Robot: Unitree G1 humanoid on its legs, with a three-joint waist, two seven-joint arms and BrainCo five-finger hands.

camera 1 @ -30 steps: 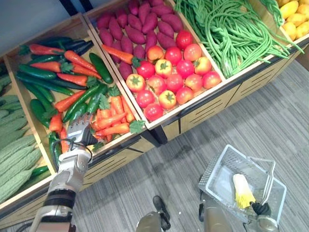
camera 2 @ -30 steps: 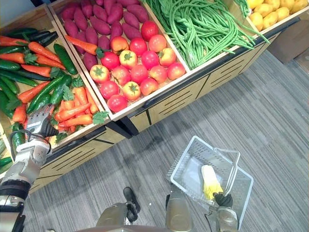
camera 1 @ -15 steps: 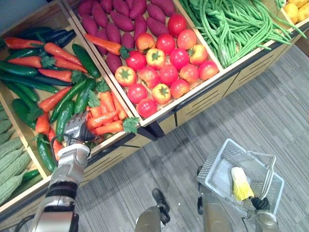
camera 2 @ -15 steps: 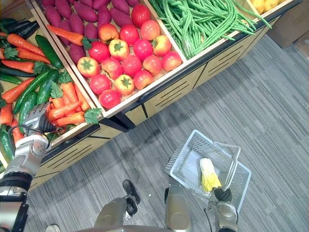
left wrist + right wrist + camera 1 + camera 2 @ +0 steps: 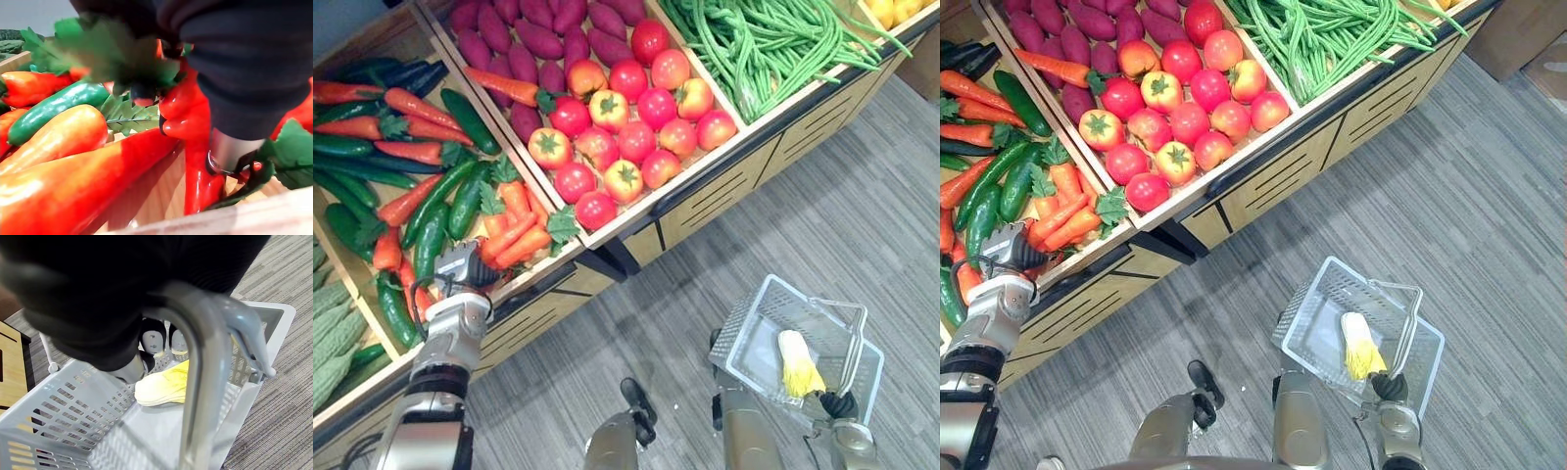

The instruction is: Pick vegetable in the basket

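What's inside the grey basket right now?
One pale vegetable with a yellow end lies on the floor of the basket. The right hand, curled round the handle, covers the near corner, so anything there is hidden.

left arm [image 5: 447, 338]: silver-grey segmented casing, dark band across the forearm. left hand [image 5: 460, 266]: silver fingers, dark ribbed cover. right arm [image 5: 1397, 437]: silver-grey, rounded. right hand [image 5: 1390, 388]: dark ribbed cover; fingers [image 5: 152, 340] silver with dark tips.
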